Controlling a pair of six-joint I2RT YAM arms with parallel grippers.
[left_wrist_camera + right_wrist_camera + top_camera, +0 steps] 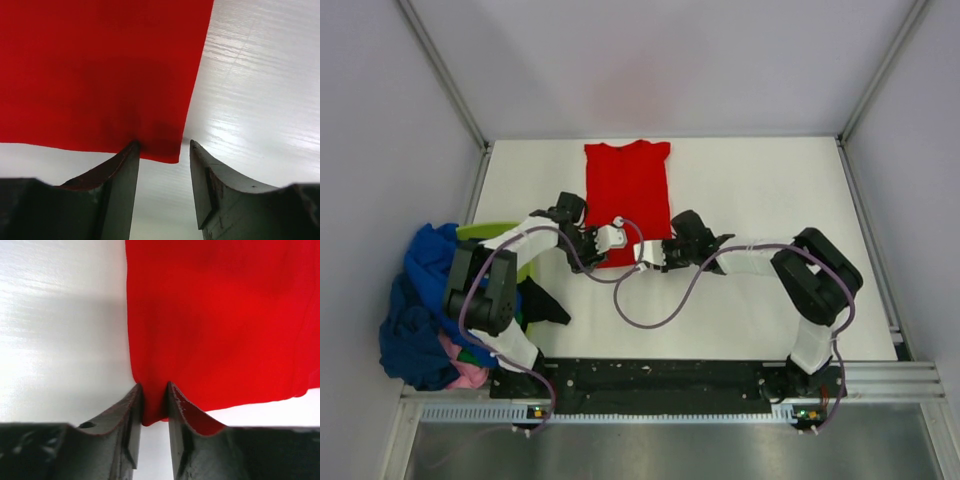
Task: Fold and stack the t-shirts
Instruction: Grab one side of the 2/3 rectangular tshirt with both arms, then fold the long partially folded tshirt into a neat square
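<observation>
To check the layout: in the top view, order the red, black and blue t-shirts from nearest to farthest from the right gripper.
1. red t-shirt, centre, its near hem at the right gripper itself.
2. black t-shirt, left of centre.
3. blue t-shirt, far left, in the pile.

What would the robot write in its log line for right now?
phase: folding | red shirt: flat on table | left gripper: open at hem corner | right gripper: closing on hem corner | pile: heaped at left

Red t-shirt (pixel 627 195) spread flat; other t-shirts (pixel 420 310) heaped at left
</observation>
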